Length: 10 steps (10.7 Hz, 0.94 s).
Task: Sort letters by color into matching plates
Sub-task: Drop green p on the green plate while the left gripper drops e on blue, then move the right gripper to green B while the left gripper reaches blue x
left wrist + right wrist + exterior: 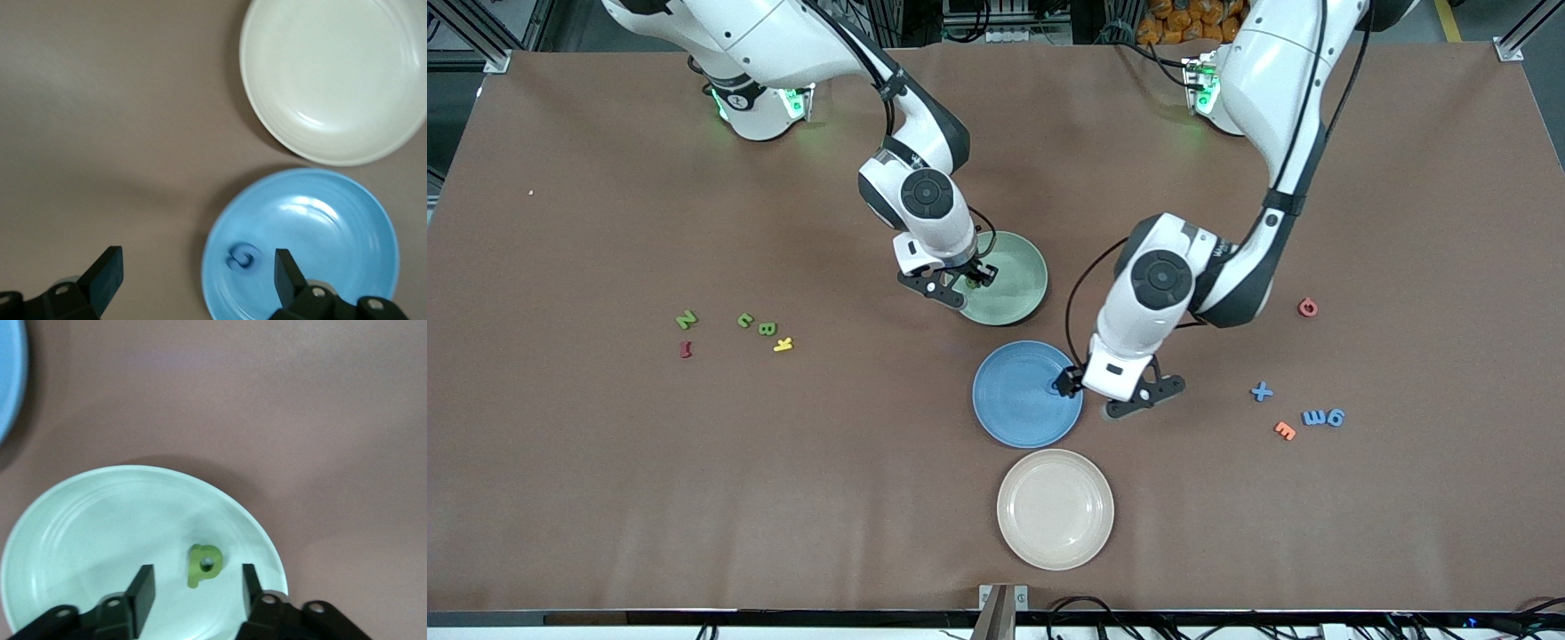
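My right gripper (974, 278) is open over the pale green plate (1018, 267). In the right wrist view (195, 587) a green letter P (203, 565) lies flat in that plate (100, 533) between the open fingers, free of them. My left gripper (1067, 382) is open over the blue plate (1014, 396), at its edge toward the left arm's end. In the left wrist view (197, 273) a blue letter (242, 257) lies in that plate (320, 247). Three green letters (745, 320) lie toward the right arm's end. Three blue letters (1314, 417) lie toward the left arm's end.
A beige-cream plate (1055, 508) sits nearer to the front camera than the blue plate. A yellow letter (783, 344) and a red one (686, 349) lie by the green letters. An orange letter (1285, 430) and a red one (1307, 308) lie by the blue letters.
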{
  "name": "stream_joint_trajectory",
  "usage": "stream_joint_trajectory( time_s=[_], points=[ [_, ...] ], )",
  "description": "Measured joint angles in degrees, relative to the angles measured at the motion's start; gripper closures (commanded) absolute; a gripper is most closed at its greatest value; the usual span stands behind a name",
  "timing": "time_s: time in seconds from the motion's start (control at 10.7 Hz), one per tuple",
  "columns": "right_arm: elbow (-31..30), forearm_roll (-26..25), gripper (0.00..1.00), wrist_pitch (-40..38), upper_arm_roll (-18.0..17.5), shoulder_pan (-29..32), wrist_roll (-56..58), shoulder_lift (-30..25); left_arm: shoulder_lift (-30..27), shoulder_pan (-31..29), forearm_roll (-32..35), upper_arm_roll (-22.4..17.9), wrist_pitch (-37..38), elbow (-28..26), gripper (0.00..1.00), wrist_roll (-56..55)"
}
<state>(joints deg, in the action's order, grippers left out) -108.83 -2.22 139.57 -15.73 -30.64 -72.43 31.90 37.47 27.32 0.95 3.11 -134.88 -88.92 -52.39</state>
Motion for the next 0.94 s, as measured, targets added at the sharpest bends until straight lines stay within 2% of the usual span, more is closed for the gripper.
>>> stream_joint_trajectory(
  time_s=[0.19, 0.37, 0.66, 0.94],
  points=[
    [1.2, 0.1, 0.0, -1.2, -0.4, 0.6, -0.4, -0.2, 0.1, -2.8, 0.1, -0.1, 1.9, 0.0, 0.0, 2.7],
    [2.3, 0.1, 0.0, -5.6, -2.6, 4.5, -0.4, -1.6, 0.2, -5.3, 0.1, -0.2, 5.0, 0.0, 0.0, 5.2],
    [2.6, 0.1, 0.0, -16.6, -7.1, 16.7, 8.6, -6.9, 0.2, -9.4, 0.2, -0.3, 7.7, 0.0, 0.0, 10.1],
    [0.9, 0.1, 0.0, -19.7, -9.6, 25.4, 19.4, -11.8, 0.2, -12.9, 0.2, -0.3, 9.0, -0.1, 0.0, 18.6]
  ],
)
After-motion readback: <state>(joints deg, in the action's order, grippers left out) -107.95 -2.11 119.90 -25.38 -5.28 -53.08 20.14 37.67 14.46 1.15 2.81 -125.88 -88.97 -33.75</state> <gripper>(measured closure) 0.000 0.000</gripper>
